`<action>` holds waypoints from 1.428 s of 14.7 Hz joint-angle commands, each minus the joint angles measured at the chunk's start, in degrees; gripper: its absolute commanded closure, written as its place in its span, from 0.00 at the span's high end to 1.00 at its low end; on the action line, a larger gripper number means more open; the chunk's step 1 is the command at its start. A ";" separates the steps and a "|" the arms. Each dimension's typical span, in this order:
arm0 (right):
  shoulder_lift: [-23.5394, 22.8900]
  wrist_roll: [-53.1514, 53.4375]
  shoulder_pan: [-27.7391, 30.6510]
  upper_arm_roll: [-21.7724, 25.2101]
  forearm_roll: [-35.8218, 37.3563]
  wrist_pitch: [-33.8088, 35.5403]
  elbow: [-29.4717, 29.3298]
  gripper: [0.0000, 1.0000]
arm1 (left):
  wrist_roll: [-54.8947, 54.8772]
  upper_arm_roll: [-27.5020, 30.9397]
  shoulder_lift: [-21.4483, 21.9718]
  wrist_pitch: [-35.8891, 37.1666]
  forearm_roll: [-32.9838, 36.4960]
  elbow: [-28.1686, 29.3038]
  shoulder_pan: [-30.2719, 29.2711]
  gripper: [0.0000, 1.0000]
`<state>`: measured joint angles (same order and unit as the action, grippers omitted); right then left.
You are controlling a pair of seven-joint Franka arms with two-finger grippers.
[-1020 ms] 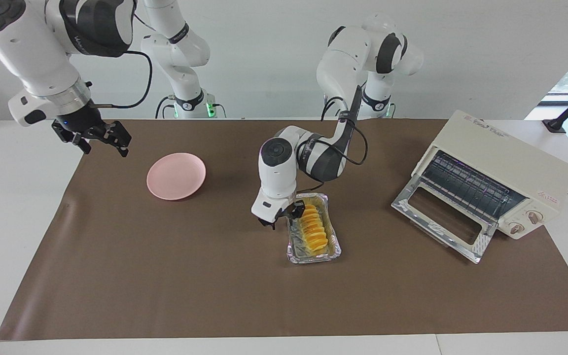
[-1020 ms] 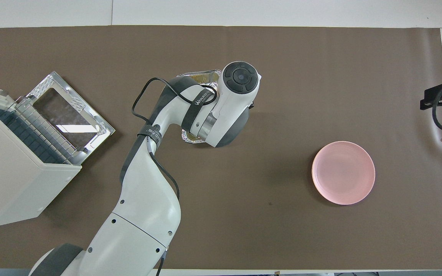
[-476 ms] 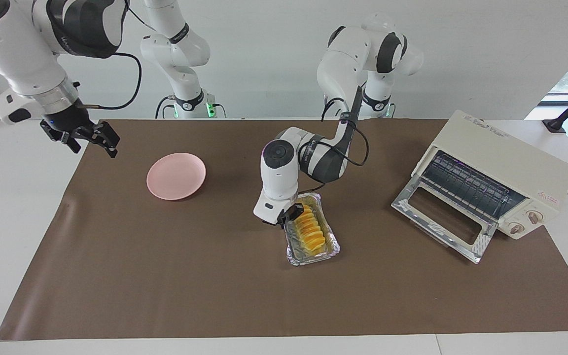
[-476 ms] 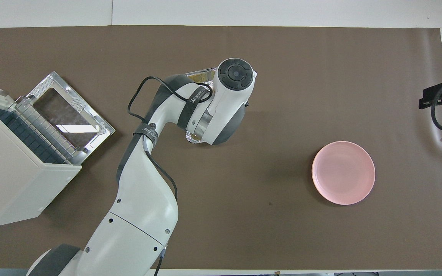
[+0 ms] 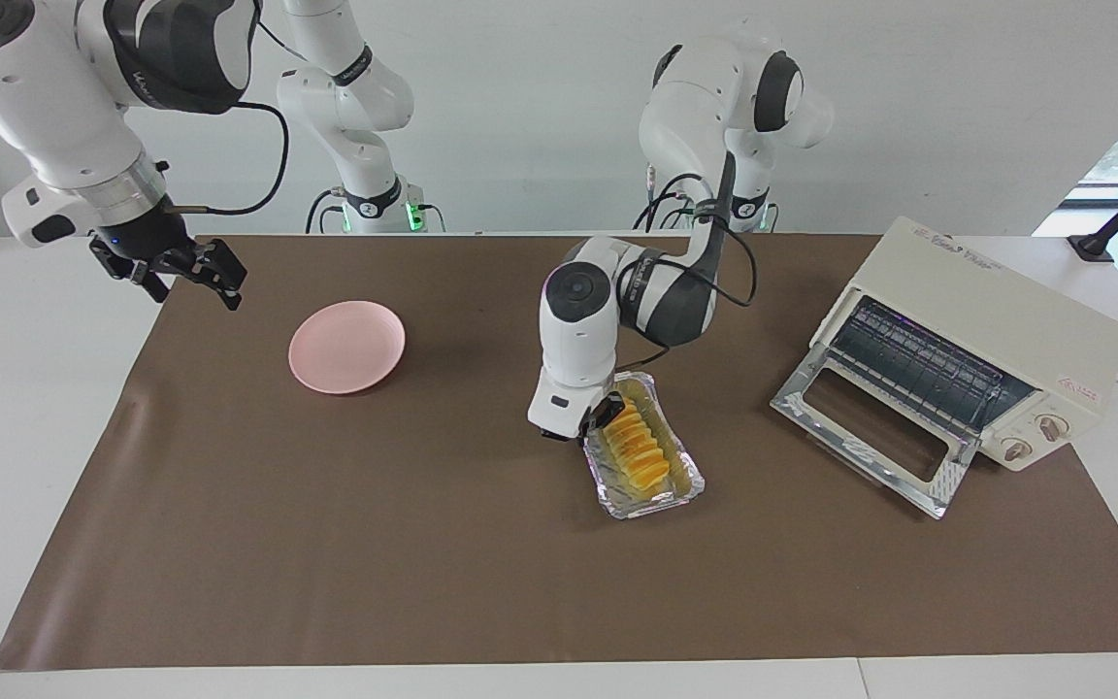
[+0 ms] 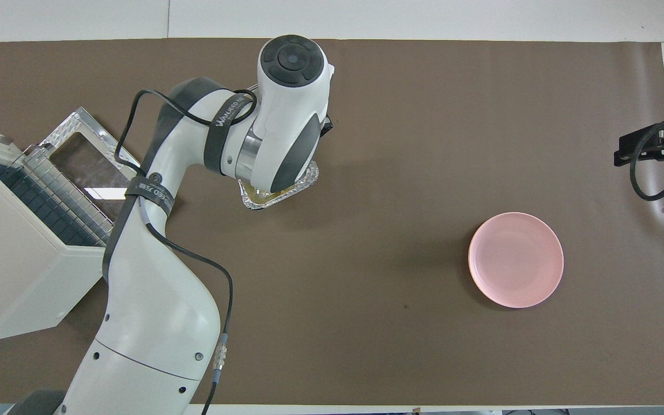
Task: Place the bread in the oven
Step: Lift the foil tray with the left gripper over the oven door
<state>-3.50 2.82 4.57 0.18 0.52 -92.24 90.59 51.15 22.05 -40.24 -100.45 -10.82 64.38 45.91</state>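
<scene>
Item: bread (image 5: 639,449), ridged golden loaf lying in a foil tray (image 5: 685,484) mid-table, between the pink plate (image 5: 346,346) and the toaster oven (image 5: 991,330), whose door lies folded down. Left gripper (image 5: 601,419) clamped on the tray's rim; right gripper (image 5: 192,273), fingers apart, waits over the table's edge near the plate. Step in hand, by judgement: carrying tray and loaf toward the oven; next calls for keeping it level onto the wire rack.

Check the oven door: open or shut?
Open. The door lies folded down flat in front of the oven, leaving the wire rack exposed; the overhead view shows it the same.
</scene>
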 commanded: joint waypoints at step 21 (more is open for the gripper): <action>1.30 -1.42 -9.67 9.31 -0.61 0.48 1.35 1.00 | -0.95 8.89 15.09 -2.55 3.60 23.76 -15.33 0.00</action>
<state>-3.46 2.69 -5.14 9.32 0.48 -91.96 90.77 51.51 31.18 -29.26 -99.95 -9.91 81.79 30.23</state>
